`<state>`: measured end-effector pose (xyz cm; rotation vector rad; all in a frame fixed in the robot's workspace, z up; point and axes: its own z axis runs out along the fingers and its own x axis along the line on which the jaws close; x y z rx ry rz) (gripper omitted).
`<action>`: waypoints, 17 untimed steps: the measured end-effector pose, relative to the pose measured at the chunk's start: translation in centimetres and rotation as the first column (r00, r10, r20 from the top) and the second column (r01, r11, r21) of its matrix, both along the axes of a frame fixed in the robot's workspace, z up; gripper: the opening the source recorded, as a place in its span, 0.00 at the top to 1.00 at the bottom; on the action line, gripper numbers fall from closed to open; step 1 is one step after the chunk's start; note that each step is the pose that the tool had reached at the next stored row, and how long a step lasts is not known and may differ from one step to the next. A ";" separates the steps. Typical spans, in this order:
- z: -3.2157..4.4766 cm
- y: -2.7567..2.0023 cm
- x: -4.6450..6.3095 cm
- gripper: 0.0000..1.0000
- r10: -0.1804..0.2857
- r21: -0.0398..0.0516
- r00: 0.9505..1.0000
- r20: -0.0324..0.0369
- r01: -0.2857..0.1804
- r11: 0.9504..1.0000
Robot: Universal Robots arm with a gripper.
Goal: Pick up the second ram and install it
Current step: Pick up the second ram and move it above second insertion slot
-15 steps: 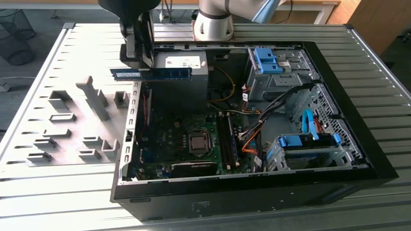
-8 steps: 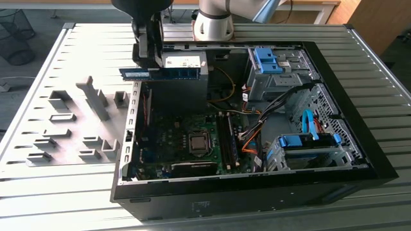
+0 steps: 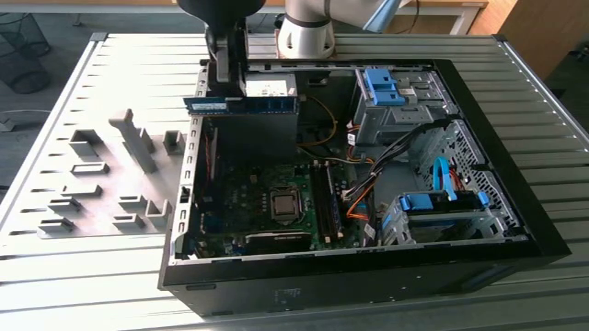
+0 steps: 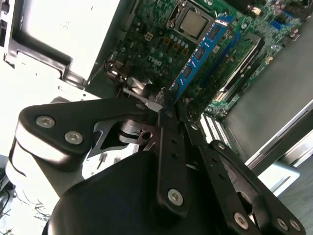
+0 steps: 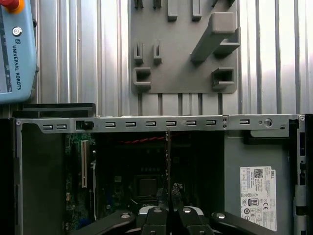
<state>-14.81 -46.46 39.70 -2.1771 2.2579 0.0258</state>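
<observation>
The second ram (image 3: 248, 104) is a long blue stick with a white label. It hangs level above the open computer case (image 3: 515, 227), over the case's rear part at the exterior view's left. My gripper (image 3: 221, 93) is shut on it near its middle. In the second wrist view the second ram (image 4: 203, 51) runs out from my gripper (image 4: 168, 105) over the motherboard (image 4: 156, 44). In the first wrist view the second ram (image 5: 167, 161) shows edge-on as a thin line above my gripper (image 5: 168, 196). The memory slots (image 3: 325, 200) lie beside the processor socket (image 3: 283, 203), below and apart from the stick.
A grey fixture plate (image 3: 101, 186) with raised blocks lies on the slatted table at the exterior view's left. Inside the case are a power supply (image 3: 269, 87), cable bundles (image 3: 368, 186) and blue drive cages (image 3: 440, 204). A teach pendant (image 5: 14, 49) rests on the table.
</observation>
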 end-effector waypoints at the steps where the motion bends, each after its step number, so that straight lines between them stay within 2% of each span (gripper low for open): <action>1: 0.00 0.00 0.2 0.86 0.000 0.000 1.000 0.000 0.000 1.000; 17: 0.00 0.00 2.7 0.86 0.000 0.000 1.000 0.000 0.000 1.000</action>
